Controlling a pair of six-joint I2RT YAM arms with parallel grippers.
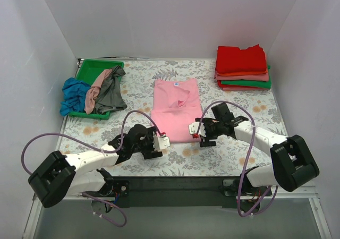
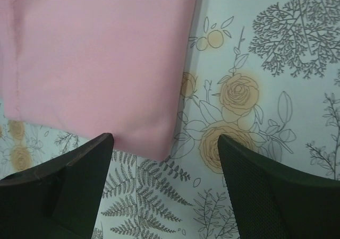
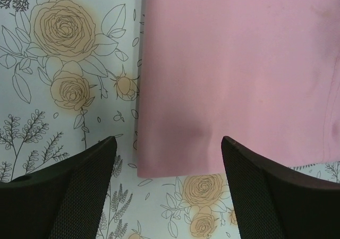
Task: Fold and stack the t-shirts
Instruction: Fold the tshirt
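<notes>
A light pink t-shirt lies partly folded in the middle of the table, its near edge toward the arms. My left gripper hovers open at the shirt's near left corner, with the pink cloth just ahead of its fingers. My right gripper stands open at the near right corner; the pink cloth reaches between its fingertips, untouched. Neither holds anything. A stack of folded t-shirts, red on top with salmon and green below, sits at the back right.
A green tray at the back left holds crumpled shirts: blue, salmon and grey, spilling over its rim. White walls close in the table on three sides.
</notes>
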